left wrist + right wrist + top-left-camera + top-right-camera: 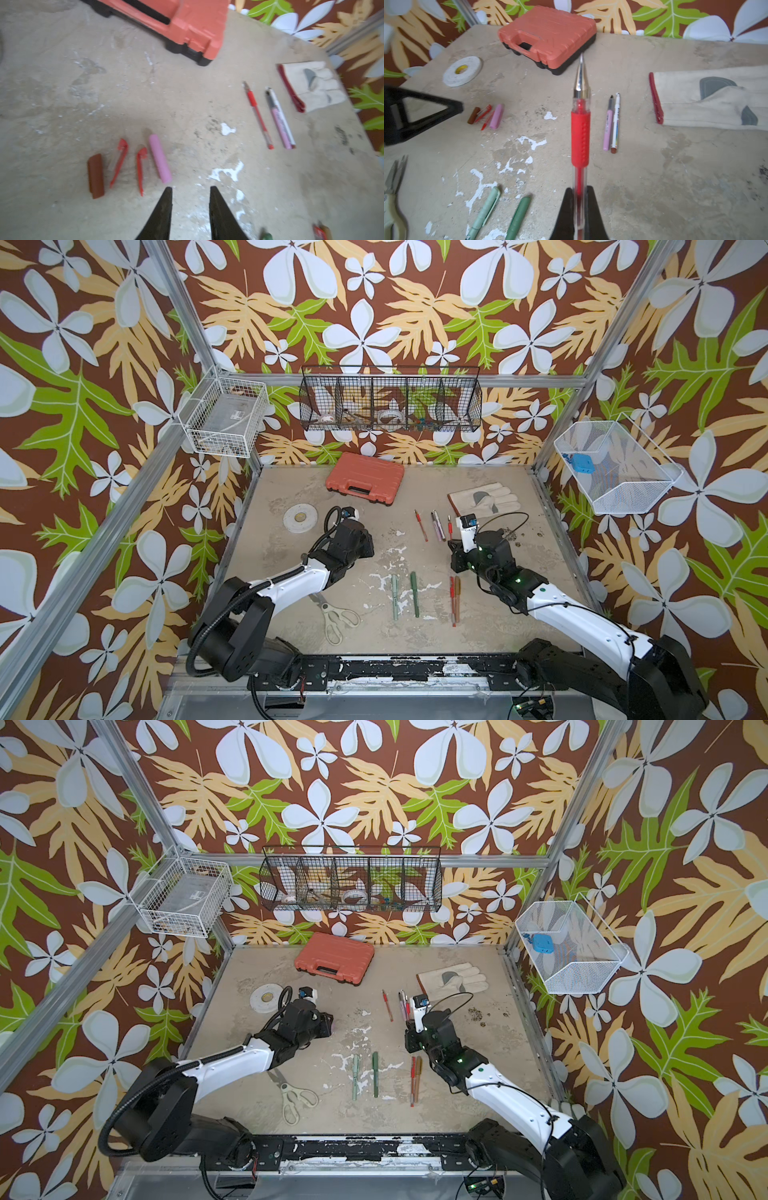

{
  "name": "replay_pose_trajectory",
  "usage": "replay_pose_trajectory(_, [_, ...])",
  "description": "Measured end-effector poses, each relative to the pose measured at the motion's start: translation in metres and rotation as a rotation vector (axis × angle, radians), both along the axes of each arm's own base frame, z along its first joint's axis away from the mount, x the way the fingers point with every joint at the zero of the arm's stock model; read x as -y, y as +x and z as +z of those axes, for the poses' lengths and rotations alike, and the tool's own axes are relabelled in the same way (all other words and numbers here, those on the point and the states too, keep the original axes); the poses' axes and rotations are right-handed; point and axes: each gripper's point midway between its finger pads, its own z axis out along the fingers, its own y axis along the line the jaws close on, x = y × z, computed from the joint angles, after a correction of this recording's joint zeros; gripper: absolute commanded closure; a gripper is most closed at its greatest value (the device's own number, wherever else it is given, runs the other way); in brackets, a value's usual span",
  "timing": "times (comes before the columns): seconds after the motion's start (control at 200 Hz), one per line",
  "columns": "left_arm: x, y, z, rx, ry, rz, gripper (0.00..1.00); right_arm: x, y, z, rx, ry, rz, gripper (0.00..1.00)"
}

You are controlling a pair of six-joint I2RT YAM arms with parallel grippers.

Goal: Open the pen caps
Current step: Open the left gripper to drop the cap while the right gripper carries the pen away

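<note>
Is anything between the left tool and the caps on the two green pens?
Nothing visible. The open left tool hangs over bare table; the pale green cap and dark green cap lie unobstructed, scissors off to one side.

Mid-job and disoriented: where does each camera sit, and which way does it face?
Top views: high over the front edge, looking down toward the back wall at the table; both arms show, left arm, right arm.
Left wrist: on the left arm, looking down past the open left gripper at the pink cap.
Right wrist: looking along the right gripper, shut on the red pen, toward the toolbox.
Shared: both wrist views show the pink cap and toolbox.
</note>
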Motion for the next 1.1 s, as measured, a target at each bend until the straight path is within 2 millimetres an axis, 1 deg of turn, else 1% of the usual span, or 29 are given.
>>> replay_pose_trajectory(0.065, [0.006, -0.008, 0.017, 0.057, -0.035, -0.038, 0.63, 0.006, 0.012, -0.006, -0.033, -0.015, -0.047, 1.0])
replay_pose_trajectory(0.155, [0.006, -0.014, 0.037, 0.133, -0.089, -0.056, 0.61, 0.014, 0.028, -0.019, -0.095, -0.043, -0.09, 1.0])
replay_pose_trajectory(0.26, [0.01, -0.022, 0.048, 0.182, -0.138, -0.093, 0.59, 0.026, 0.05, -0.036, -0.164, -0.07, -0.143, 1.0])
replay_pose_trajectory(0.355, [0.018, -0.025, 0.054, 0.206, -0.176, -0.141, 0.59, 0.03, 0.061, -0.05, -0.217, -0.093, -0.163, 1.0])
replay_pose_trajectory(0.435, [0.029, -0.027, 0.057, 0.213, -0.209, -0.192, 0.59, 0.026, 0.076, -0.056, -0.252, -0.109, -0.159, 0.97])
replay_pose_trajectory(0.555, [0.049, -0.032, 0.055, 0.198, -0.252, -0.288, 0.58, 0.021, 0.096, -0.067, -0.298, -0.146, -0.147, 0.95])
replay_pose_trajectory(0.716, [0.067, -0.041, 0.057, 0.19, -0.302, -0.388, 0.55, 0.021, 0.11, -0.088, -0.371, -0.178, -0.15, 0.93])
replay_pose_trajectory(0.856, [0.073, -0.044, 0.059, 0.194, -0.32, -0.42, 0.55, 0.026, 0.118, -0.098, -0.407, -0.195, -0.161, 0.89])
replay_pose_trajectory(1.101, [0.074, -0.045, 0.06, 0.191, -0.326, -0.429, 0.55, 0.023, 0.129, -0.113, -0.454, -0.224, -0.15, 0.84])
